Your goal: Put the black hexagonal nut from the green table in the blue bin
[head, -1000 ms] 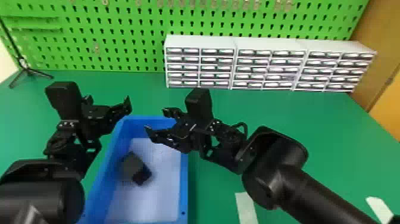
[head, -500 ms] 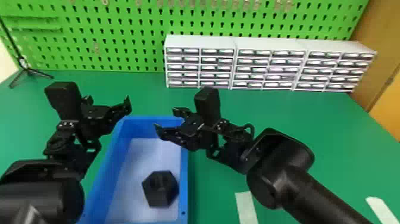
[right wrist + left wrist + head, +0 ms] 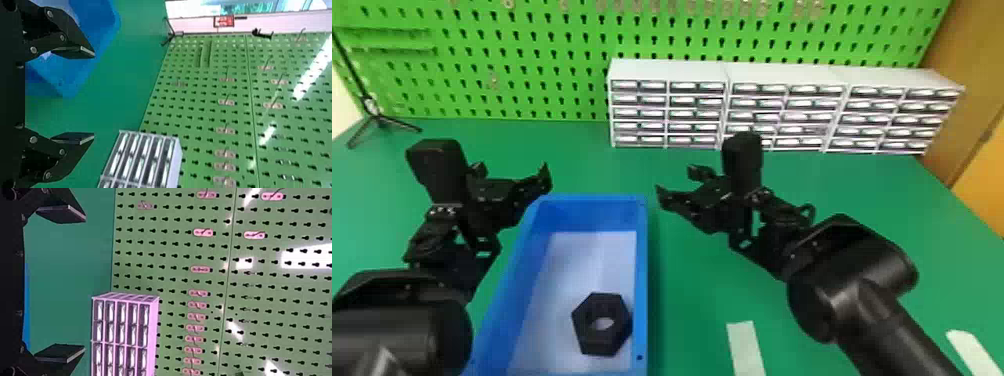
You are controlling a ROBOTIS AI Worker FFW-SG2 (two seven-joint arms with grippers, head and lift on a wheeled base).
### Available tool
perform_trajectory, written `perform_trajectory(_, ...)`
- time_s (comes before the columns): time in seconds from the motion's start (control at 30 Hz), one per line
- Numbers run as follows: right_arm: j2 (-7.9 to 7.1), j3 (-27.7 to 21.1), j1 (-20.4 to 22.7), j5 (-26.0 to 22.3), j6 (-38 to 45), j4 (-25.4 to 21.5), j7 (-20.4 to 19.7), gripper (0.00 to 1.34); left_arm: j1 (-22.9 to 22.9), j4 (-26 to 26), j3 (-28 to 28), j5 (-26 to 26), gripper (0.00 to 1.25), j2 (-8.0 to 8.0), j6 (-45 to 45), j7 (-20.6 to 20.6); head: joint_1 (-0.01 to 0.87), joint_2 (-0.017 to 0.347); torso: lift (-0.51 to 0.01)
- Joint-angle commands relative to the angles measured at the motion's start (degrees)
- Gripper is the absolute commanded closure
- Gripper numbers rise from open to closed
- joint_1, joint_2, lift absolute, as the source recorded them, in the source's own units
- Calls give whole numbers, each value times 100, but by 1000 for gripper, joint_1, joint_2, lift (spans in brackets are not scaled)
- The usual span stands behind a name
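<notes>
Pretty much done tbh, the black hexagonal nut (image 3: pixel 588 336) is already placed in the blue bin (image 3: pixel 642 280), left fingers (image 3: pixel 60 213) and right fingers (image 3: pixel 74 51) are spread open, nothing left to move.

Green table (image 3: pixel 692 280) bearing blue bin (image 3: pixel 641 260), drawer units (image 3: pixel 667 114), white strips (image 3: pixel 744 347), tripod (image 3: pixel 379 120)

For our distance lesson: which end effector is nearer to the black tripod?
Left: the left end effector is right of the tripod and in front of it; the right end effector is much farther right.
</notes>
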Motion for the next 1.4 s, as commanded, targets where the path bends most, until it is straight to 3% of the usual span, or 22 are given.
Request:
perform_trajectory(0.0, 139, -507, 239, 265, 67, -163, -3, 509, 2, 0, -2, 2, 119, 0, -8, 0, 692, 8, -97)
perform_trajectory(0.33, 324, -1518, 644, 529, 173, -480, -3, 496, -7, -9, 7, 20, 119, 0, -8, 0, 692, 8, -97)
perform_trajectory(0.77, 728, -2968, 1259, 634, 173, -937, -3, 475, 10, -9, 60, 55, 119, 0, -8, 0, 692, 8, -97)
perform_trajectory(1.23, 1080, -4163, 1786, 643, 129, -1271, -3, 472, 63, -44, 156, 178, 119, -9, -8, 0, 692, 8, -97)
perform_trajectory(1.37, 1168, -4445, 1892, 854, -38, -1280, -3, 472, 72, -44, 218, 354, 119, -9, -8, 35, 692, 8, -97)
